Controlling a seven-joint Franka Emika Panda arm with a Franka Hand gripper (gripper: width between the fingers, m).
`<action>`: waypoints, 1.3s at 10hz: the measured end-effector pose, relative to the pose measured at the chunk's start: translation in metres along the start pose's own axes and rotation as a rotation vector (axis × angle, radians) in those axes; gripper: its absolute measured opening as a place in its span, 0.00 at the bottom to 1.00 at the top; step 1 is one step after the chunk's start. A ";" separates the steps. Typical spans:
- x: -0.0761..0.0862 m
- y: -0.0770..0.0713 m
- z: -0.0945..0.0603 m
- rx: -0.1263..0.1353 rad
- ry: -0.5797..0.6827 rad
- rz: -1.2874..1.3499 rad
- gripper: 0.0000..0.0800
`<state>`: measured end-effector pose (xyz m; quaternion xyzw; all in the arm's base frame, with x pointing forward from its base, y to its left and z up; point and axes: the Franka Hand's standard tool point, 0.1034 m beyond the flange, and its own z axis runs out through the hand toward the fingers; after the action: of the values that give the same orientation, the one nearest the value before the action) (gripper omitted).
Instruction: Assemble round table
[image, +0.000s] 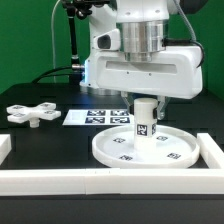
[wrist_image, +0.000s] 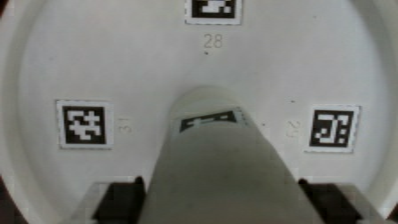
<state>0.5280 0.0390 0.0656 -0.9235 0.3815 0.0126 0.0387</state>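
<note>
Disc (image: 108, 147), leg (image: 144, 110), cross base (image: 30, 113): smooth matt white plastic; tabletop (image: 50, 148) matt black.

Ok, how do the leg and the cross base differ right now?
The leg stands upright at the middle of the disc, while the cross base lies flat on the table at the exterior view's left. The claw grips the leg, and the cross base is untouched. The leg is a plain cylinder; the cross base has four arms. Both are white.

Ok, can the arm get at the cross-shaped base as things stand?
Probably not yet: the tool is shut on the leg, upright over the round disc. The cross-shaped base lies in the open toward the exterior view's left, so once the leg is released, likely yes.
</note>
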 end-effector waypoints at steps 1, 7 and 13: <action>0.000 0.000 0.000 0.006 -0.004 0.067 0.51; 0.002 -0.001 0.000 0.048 -0.036 0.488 0.51; -0.002 -0.004 -0.002 0.046 -0.040 0.662 0.74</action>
<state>0.5296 0.0430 0.0677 -0.7479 0.6601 0.0341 0.0611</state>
